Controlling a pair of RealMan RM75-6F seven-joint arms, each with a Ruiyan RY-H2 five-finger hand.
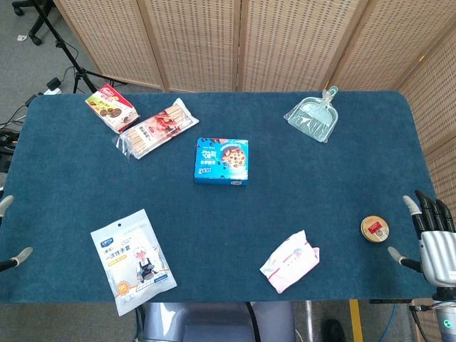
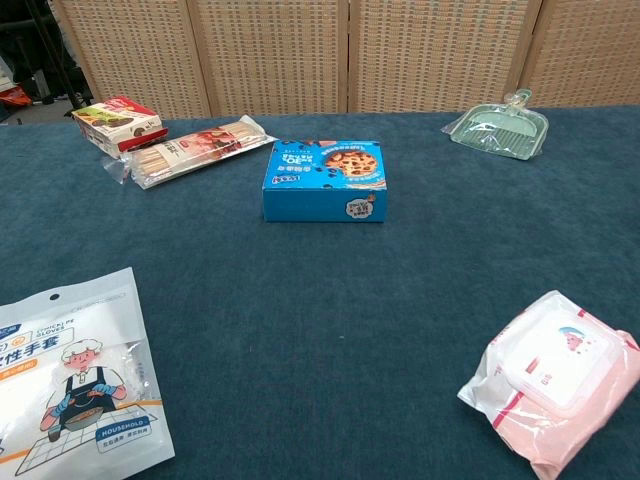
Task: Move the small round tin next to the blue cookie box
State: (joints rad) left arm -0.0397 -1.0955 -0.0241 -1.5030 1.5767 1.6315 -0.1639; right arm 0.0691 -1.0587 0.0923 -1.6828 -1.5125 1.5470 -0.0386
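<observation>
The small round tin (image 1: 375,229), tan with a dark rim, lies on the blue table (image 1: 320,185) near the right edge. The blue cookie box (image 1: 221,162) (image 2: 325,179) sits near the table's middle, far to the tin's left. My right hand (image 1: 431,239) hovers just right of the tin, fingers spread and empty, a small gap between them and the tin. Of my left hand only fingertips (image 1: 14,258) show at the left edge, apart and holding nothing. The chest view shows neither the tin nor the hands.
A pink wipes pack (image 1: 289,261) (image 2: 555,378) lies left of the tin. A white glove bag (image 1: 132,260) is at front left, snack packs (image 1: 153,128) and a red box (image 1: 110,107) at back left, a green dustpan (image 1: 312,117) at back right.
</observation>
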